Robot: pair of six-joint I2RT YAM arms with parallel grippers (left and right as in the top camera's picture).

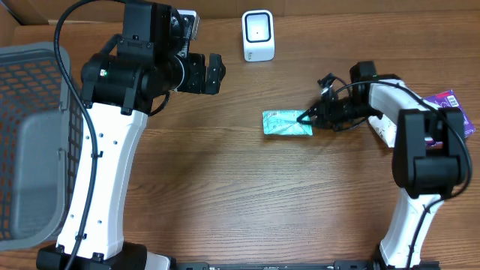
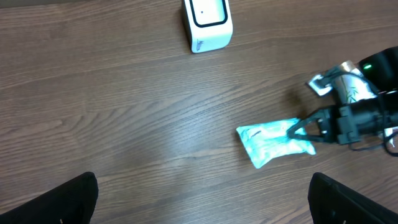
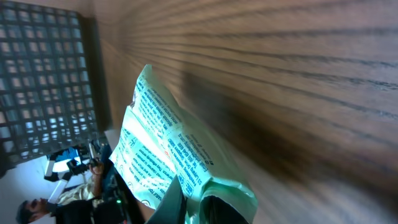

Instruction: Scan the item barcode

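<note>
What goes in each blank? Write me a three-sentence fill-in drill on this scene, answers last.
The right pincer is ____ on the teal packet. The left pincer hangs ____, holding nothing. The white scanner stands on the ____ table.
Missing words: shut; open; wooden.

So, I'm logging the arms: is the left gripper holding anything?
No, the left gripper stands wide open above the wooden table, with nothing between its jaws.

A green printed packet [image 3: 163, 155] is pinched between the right gripper's jaws; the wooden desk [image 3: 298, 62] and a mesh basket [image 3: 43, 68] are seen behind.
</note>
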